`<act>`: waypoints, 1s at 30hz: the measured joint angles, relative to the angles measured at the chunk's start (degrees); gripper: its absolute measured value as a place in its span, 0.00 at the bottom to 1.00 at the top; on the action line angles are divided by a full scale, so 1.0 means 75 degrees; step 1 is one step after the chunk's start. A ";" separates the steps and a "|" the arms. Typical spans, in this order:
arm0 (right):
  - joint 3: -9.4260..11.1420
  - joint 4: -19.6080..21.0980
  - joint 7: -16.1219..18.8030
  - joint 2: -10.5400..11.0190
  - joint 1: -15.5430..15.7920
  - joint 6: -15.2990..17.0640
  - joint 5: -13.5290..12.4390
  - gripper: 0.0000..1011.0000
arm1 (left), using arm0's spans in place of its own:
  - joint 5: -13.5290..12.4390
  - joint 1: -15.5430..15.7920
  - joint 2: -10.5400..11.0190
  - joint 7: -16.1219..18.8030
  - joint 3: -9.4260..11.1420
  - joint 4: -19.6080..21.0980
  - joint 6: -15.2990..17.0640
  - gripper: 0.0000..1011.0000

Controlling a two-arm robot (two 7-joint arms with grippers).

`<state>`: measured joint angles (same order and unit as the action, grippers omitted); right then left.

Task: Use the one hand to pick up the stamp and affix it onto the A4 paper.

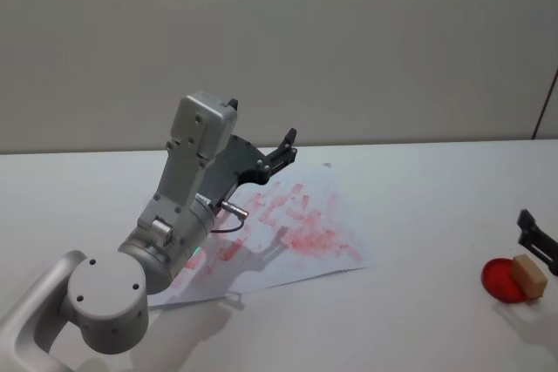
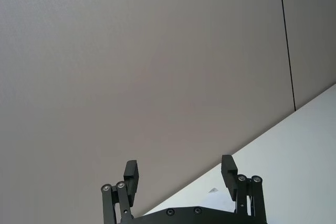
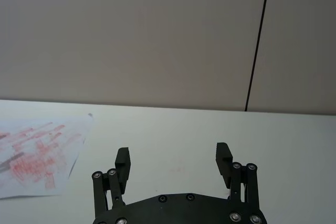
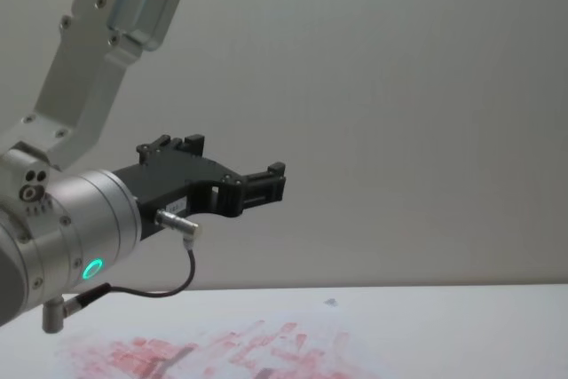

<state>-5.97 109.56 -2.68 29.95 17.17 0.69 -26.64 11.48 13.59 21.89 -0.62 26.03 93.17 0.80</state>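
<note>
found the stamp (image 1: 528, 274) sitting on a red ink pad (image 1: 497, 278) near the right edge of the table (image 1: 418, 206). placed the right gripper (image 3: 173, 153) just behind it, apart, fingers spread wide and holding nothing. noted the left gripper (image 2: 179, 165) raised over the a4 paper (image 1: 305, 215), wide and idle. judged this the approach step, with lowering around the block and closing needed next.

The silver left arm (image 4: 89, 219) has a glowing green ring (image 4: 92, 268), a looped grey cable (image 4: 169, 288) and a black, screw-studded hand (image 2: 179, 169).
</note>
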 joint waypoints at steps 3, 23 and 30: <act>0.0089 0.0066 -0.0041 0.0114 0.0174 0.0069 -0.0146 0.99 | 0.0000 0.0000 0.0000 0.0000 0.0000 0.0000 0.0000 0.99; 0.0143 -0.0165 0.0233 0.0194 0.0037 0.1220 -0.0465 0.99 | 0.0000 0.0000 0.0000 0.0000 0.0000 0.0000 0.0000 0.99; 0.0084 -0.0293 0.0313 0.0130 -0.0093 0.1649 -0.0414 0.99 | 0.0000 0.0000 0.0000 -0.0001 0.0000 0.0000 0.0000 0.99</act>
<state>-5.35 107.36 -0.33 30.92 16.47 13.05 -29.74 11.48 13.59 21.89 -0.63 26.03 93.18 0.79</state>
